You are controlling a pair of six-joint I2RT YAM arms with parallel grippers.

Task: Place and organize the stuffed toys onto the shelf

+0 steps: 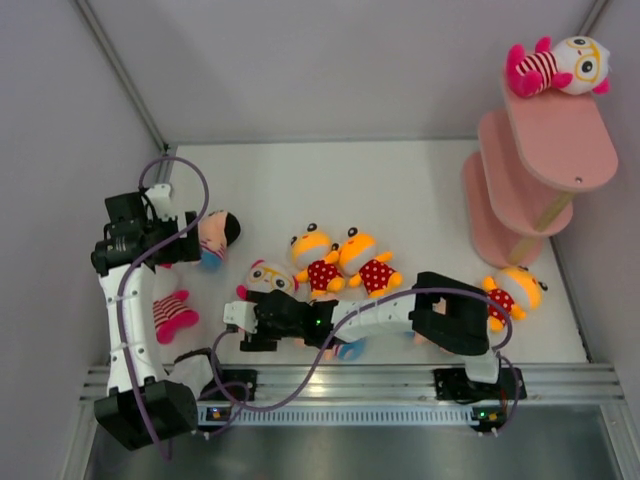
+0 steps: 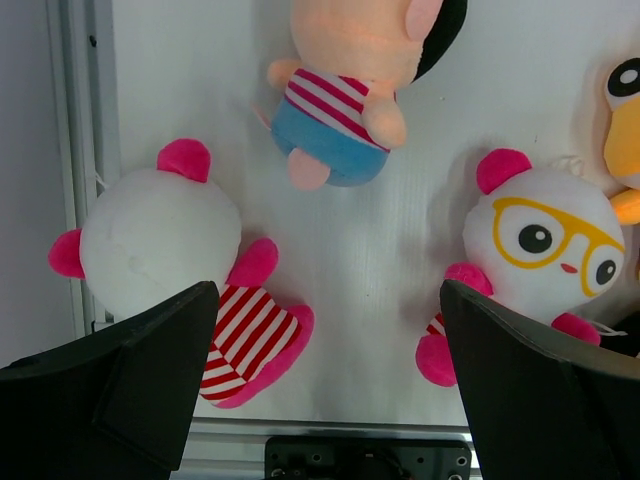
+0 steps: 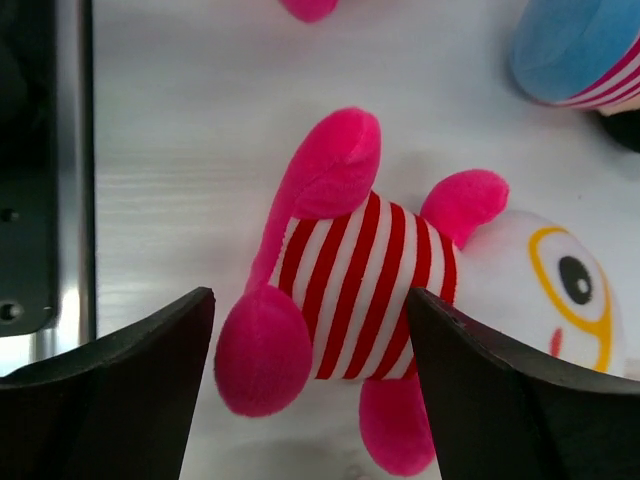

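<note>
A white-pink striped toy with glasses (image 1: 265, 280) lies on the table. My right gripper (image 1: 240, 328) hangs low over it, open; in the right wrist view its striped body (image 3: 370, 280) lies between my right gripper's (image 3: 310, 300) spread jaws, untouched. My left gripper (image 1: 190, 240) is open and empty above the table (image 2: 400, 280), over a face-down striped toy (image 2: 160, 240) and just left of a boy in blue (image 2: 345, 100). A third striped toy (image 1: 555, 65) lies on the top board of the pink shelf (image 1: 545, 150).
Two orange polka-dot toys (image 1: 315, 260) (image 1: 368, 262) lie mid-table, a third (image 1: 512, 295) by the shelf foot. Another blue toy (image 1: 345, 348) is partly hidden under my right arm. The metal rail (image 1: 350, 380) runs along the near edge. Walls close in left and right.
</note>
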